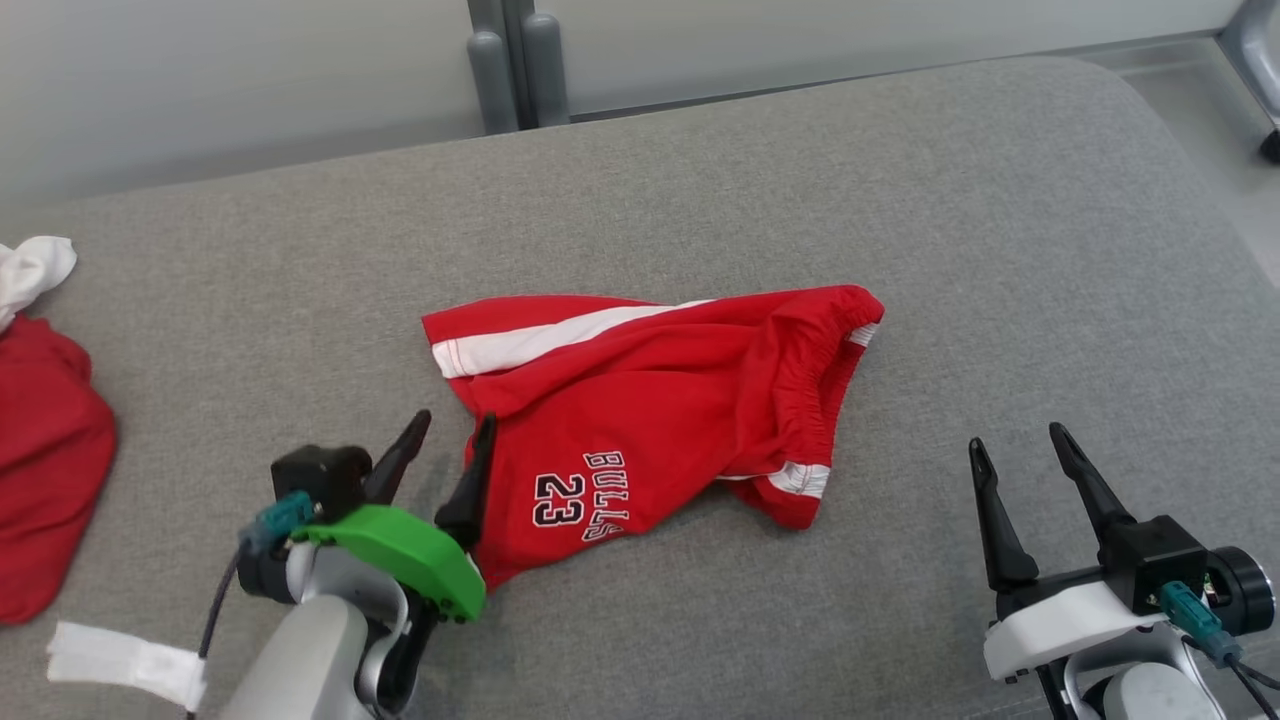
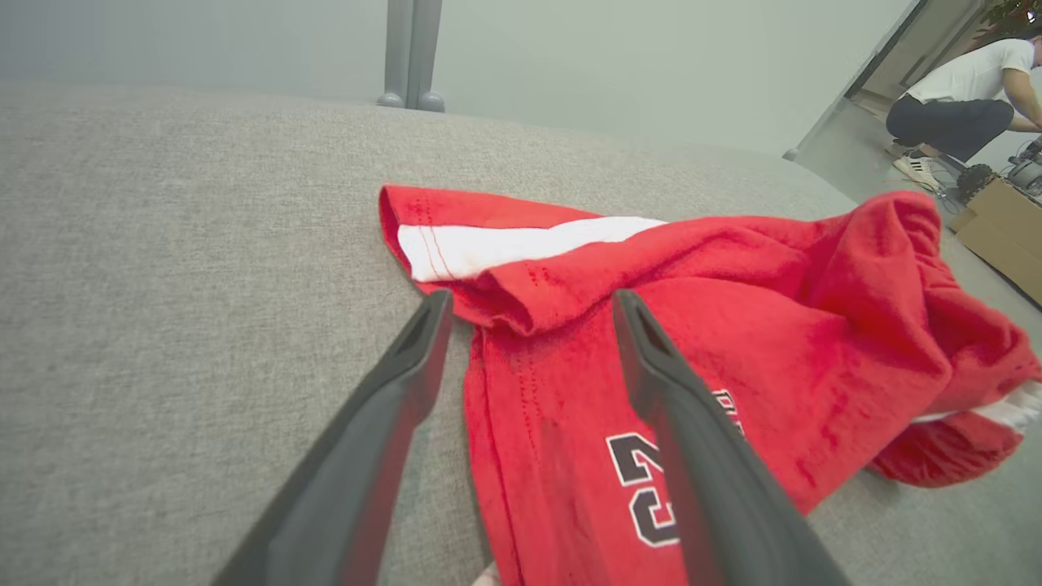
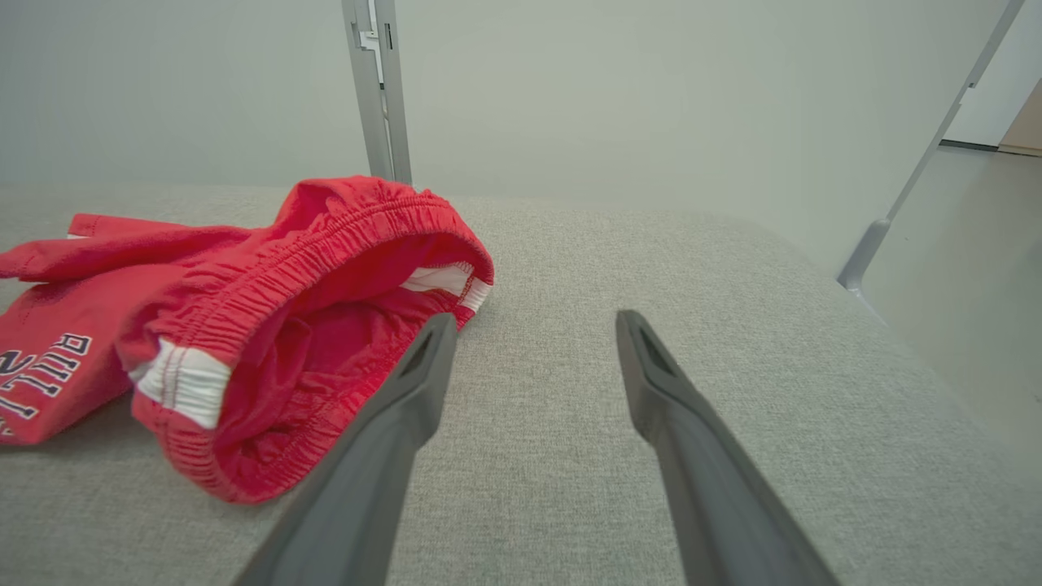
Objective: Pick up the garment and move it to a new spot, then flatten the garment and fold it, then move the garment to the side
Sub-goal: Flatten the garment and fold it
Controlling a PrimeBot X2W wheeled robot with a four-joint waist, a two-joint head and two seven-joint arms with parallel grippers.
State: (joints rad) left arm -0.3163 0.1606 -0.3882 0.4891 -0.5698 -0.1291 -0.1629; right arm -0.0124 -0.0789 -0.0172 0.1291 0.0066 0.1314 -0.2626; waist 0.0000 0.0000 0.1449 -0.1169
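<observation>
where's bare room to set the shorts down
Widest bare patch: grey surface behind the red shorts, up to its far edge. Also free between shorts and right gripper. Crowded at left: red cloth pile, and left gripper at the shorts' hem.

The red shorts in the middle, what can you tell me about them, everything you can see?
The red shorts are soft, knit-looking cloth with white side stripes, a gathered elastic waistband and a BULLS 23 print. They lie crumpled, unfolded, waist gaping toward the robot's right, on the grey fabric surface. The left gripper, open, straddles one leg's edge; contact is unclear.
</observation>
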